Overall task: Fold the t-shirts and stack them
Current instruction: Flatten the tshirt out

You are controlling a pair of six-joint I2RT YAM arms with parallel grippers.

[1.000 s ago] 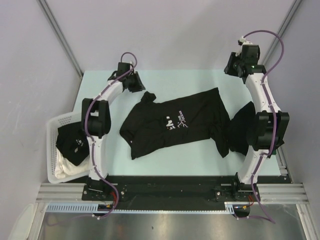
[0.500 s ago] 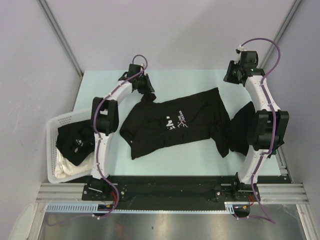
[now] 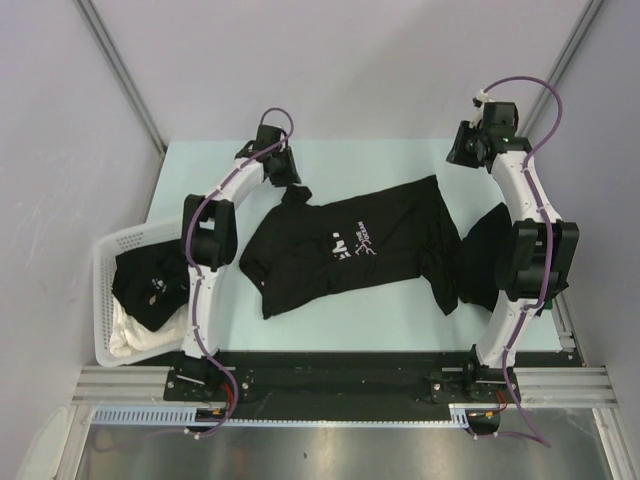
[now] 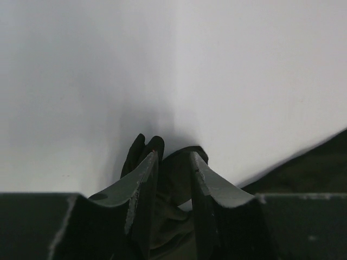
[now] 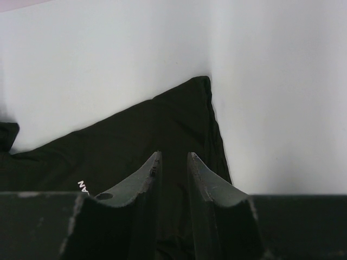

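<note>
Left fingers (image 4: 142, 184) moved onto the t-shirt sleeve (image 3: 293, 196) on the pale table (image 3: 400, 300), grip unclear; right fingers (image 5: 203, 184) parted, empty.

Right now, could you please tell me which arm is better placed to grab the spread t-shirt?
Left. The left claw sits low at the far-left corner of the spread t-shirt, fabric between its fingers. The right claw hangs above the opposite corner, gripping nothing.

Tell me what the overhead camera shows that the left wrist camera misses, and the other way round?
Only overhead: the whole spread t-shirt with its white print, the basket, the right gripper. Only the left wrist: a close look at black fabric bunched between the fingers of the left gripper. Both: that gripper, the shirt's sleeve and the pale table.
</note>
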